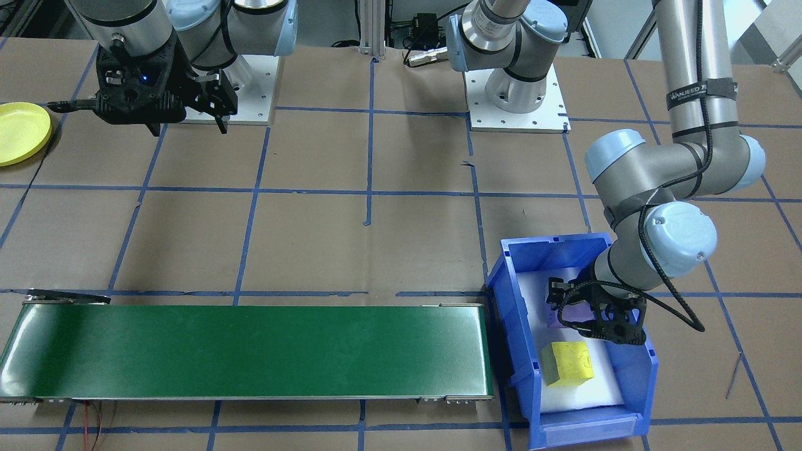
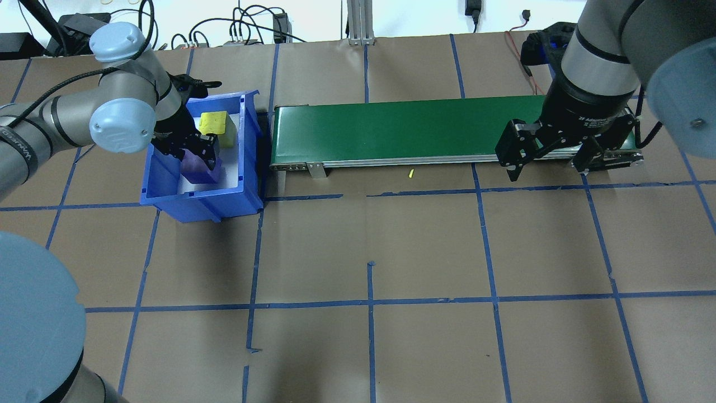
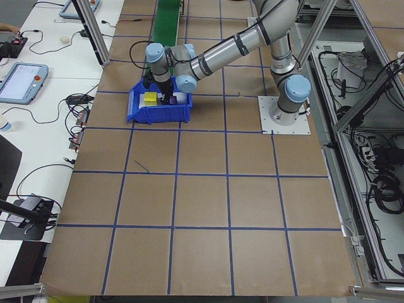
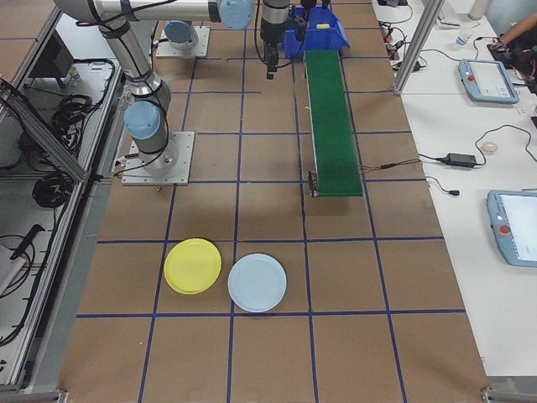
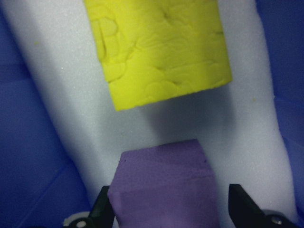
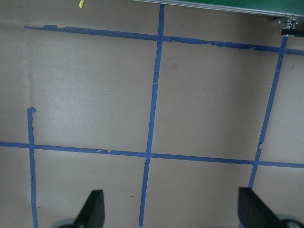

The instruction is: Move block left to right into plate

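Note:
A purple block (image 5: 164, 190) lies on white foam inside the blue bin (image 2: 201, 201), with a yellow block (image 5: 161, 47) just beyond it. My left gripper (image 5: 168, 211) is lowered into the bin and stands open around the purple block. One finger (image 5: 102, 209) is against the block's side, and the other finger (image 5: 240, 206) is a little apart from it. My right gripper (image 2: 548, 170) hangs open and empty above the table by the conveyor's far end. The yellow plate (image 1: 22, 131) sits on the table at the robot's right side, also seen as the yellow plate (image 4: 192, 265) in the right side view.
A long green conveyor belt (image 2: 403, 129) runs from the bin toward the right arm. A light-blue plate (image 4: 257, 282) lies beside the yellow one. Brown paper with a blue tape grid covers the table (image 2: 369, 252). A small yellow scrap (image 2: 410, 173) lies below the belt.

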Robot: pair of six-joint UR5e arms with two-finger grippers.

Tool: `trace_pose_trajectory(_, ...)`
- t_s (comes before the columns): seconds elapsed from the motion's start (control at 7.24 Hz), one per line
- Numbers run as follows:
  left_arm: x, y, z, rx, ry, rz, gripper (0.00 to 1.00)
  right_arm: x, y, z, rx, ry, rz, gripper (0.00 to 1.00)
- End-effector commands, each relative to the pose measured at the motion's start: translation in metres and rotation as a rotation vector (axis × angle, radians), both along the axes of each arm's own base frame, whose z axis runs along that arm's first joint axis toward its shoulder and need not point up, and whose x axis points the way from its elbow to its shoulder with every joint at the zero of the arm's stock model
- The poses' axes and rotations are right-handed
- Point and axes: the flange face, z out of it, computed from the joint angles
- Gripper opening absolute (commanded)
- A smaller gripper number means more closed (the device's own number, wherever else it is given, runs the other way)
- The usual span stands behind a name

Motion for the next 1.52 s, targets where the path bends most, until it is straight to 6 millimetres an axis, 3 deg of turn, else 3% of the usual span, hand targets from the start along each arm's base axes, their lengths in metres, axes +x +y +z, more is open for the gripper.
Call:
trace_pose_trajectory(0.0, -0.005, -0.008, 0.069, -0.059, 0.041, 0.089, 0.28, 0.000, 0.000, 0.000, 0.000, 0.001, 0.002, 1.00)
trace_pose_trajectory(0.14, -0.010, -0.010, 0.105, -0.055, 0.048, 0.091, 0.28, 0.000, 0.000, 0.000, 0.000, 0.000, 0.000, 1.00)
trace_pose_trajectory(0.28, -0.036, -0.010, 0.136, -0.072, 0.053, 0.131, 0.29, 0.000, 0.000, 0.001, -0.001, 0.001, 0.002, 1.00)
trace_pose_trajectory(0.41, -0.084, -0.001, 0.151, -0.100, 0.061, 0.136, 0.30, 0.000, 0.000, 0.001, -0.001, 0.001, 0.002, 1.00)
trace_pose_trajectory(0.55, -0.128, 0.005, 0.148, -0.098, 0.070, 0.125, 0.30, 0.000, 0.000, 0.001, -0.001, 0.001, 0.002, 1.00)
trace_pose_trajectory(0.69, -0.150, 0.004, 0.142, -0.125, 0.082, 0.091, 0.30, 0.000, 0.000, 0.001, -0.001, 0.001, 0.002, 1.00)
trace_pose_trajectory(0.83, -0.184, -0.003, 0.123, -0.159, 0.090, 0.042, 0.32, 0.000, 0.000, 0.001, -0.001, 0.001, 0.002, 1.00)
trace_pose_trajectory(0.97, -0.199, -0.014, 0.097, -0.165, 0.088, 0.029, 0.33, -0.001, 0.000, 0.001, -0.001, 0.001, 0.000, 1.00)
trace_pose_trajectory(1.24, -0.202, -0.025, 0.050, -0.131, 0.085, 0.023, 0.40, -0.001, 0.000, 0.001, -0.001, 0.001, 0.000, 1.00)
trace_pose_trajectory(1.38, -0.202, -0.025, 0.037, -0.142, 0.085, 0.025, 0.61, -0.001, 0.000, 0.001, -0.001, 0.003, 0.000, 1.00)
